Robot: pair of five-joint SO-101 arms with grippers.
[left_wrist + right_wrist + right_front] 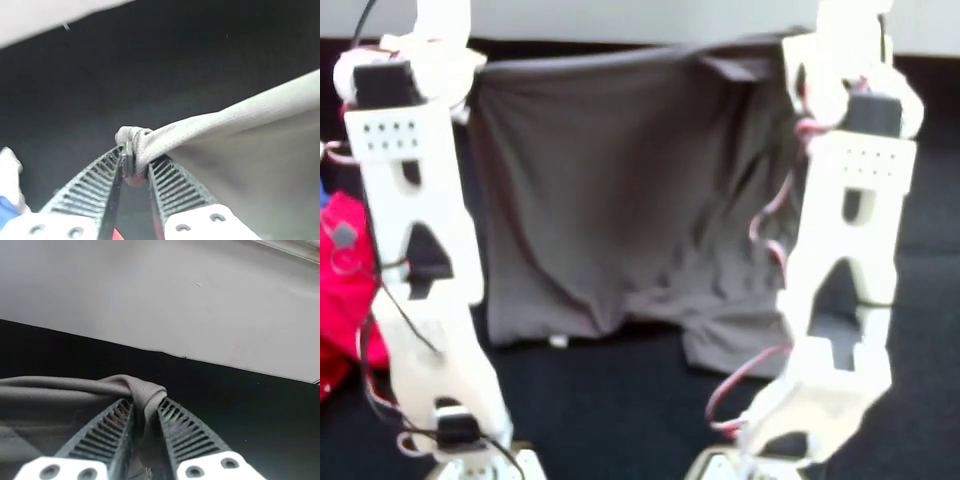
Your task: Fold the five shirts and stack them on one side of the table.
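Shirt (620, 200) hangs stretched level between left gripper (134, 161) and right gripper (145, 409), each pinched tight on an upper corner, held edge running arm to arm.

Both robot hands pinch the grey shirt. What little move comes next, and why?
The left gripper and right gripper each clamp the grey shirt along its far edge, stretched between them. Probably draw that edge toward the near hem, folding it in half.
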